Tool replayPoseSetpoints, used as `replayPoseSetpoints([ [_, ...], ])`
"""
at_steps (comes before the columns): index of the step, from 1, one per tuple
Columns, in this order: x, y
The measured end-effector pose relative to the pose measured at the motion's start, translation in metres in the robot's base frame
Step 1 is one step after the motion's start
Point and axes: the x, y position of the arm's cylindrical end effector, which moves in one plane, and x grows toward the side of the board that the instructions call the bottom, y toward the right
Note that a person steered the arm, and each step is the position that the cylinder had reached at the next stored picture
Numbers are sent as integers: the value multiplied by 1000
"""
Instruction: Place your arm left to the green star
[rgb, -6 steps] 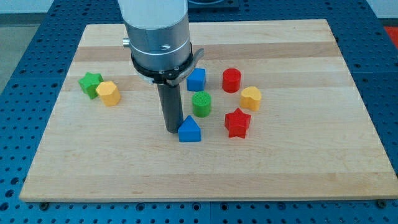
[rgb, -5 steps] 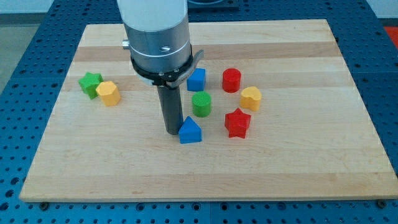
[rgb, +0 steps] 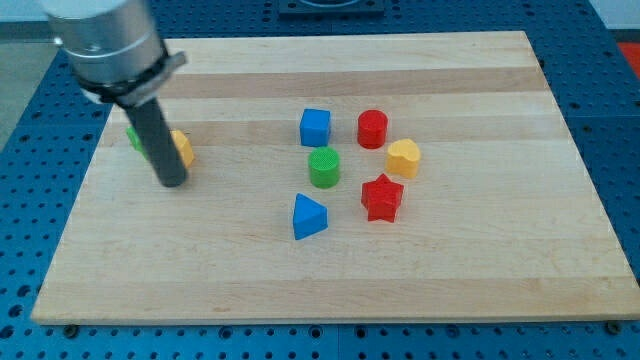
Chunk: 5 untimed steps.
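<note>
Sweeping my tip (rgb: 172, 183) below green star (rgb: 131, 134) — near board (rgb: 450, 280) left edge.

Pale wooden board (rgb: 480, 270), blue pegboard surround (rgb: 620, 120), red star (rgb: 381, 197), blue cube (rgb: 315, 127)

A wooden board (rgb: 480, 260) lies on a blue perforated table (rgb: 620, 120). Near the middle stands a blue cube (rgb: 315, 127), with a green cylinder (rgb: 324, 167) just below it and a blue triangular block (rgb: 308, 216) lower still. To the view's right are a red cylinder (rgb: 372, 129), a yellow heart-shaped block (rgb: 403, 157) and a red star (rgb: 382, 197). Another yellow block (rgb: 183, 147) sits far on the left, partly hidden.
</note>
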Motion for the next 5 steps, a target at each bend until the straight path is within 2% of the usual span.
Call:
replayPoseSetpoints([
  [1,0,-39],
  [3,-29,-94],
  [5,-72,-95],
])
